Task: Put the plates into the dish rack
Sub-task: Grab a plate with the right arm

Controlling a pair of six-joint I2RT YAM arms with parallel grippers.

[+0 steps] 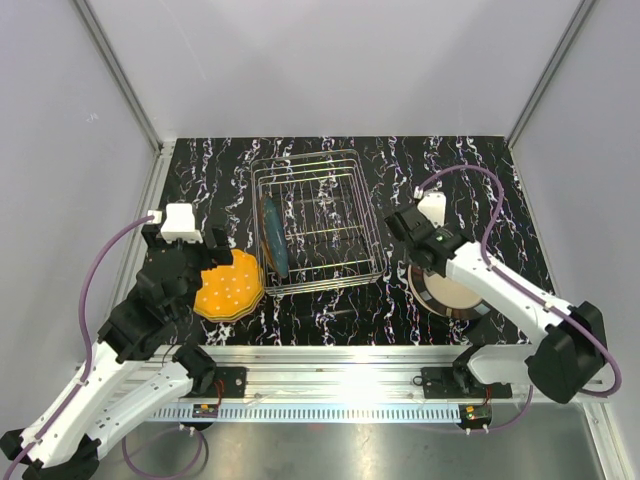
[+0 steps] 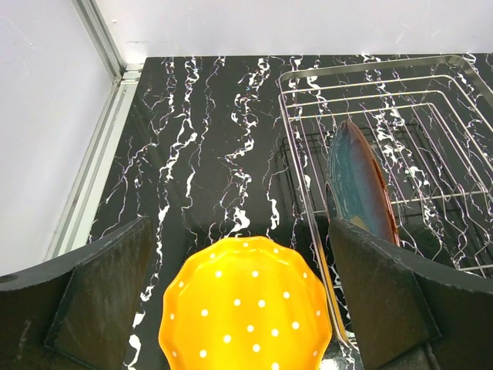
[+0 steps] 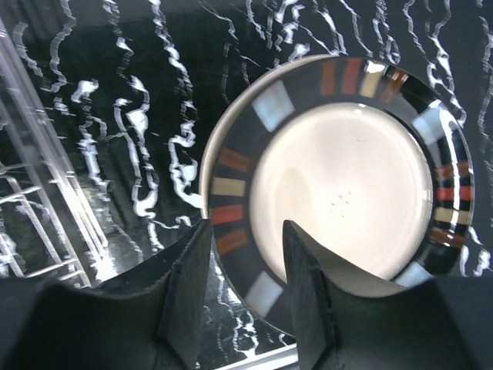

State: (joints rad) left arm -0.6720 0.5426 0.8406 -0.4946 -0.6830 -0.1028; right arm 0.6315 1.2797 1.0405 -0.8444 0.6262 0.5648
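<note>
So the dish rack (image 1: 318, 222) has one blue plate (image 1: 274, 238) standing at its left end. Left of the rack, an orange dotted plate (image 1: 235, 287) lies flat on the worktop (image 1: 200, 170), with the left tool (image 2: 246, 308) spread wide over it. Right of the rack, the right tool (image 3: 246, 239) is half-spread above the rim of the cream plate (image 3: 339, 185).

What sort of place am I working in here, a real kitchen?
Probably a lab test booth, not a kitchen: plain white walls, a black marbled table, an aluminium mounting rail along its near edge.
</note>
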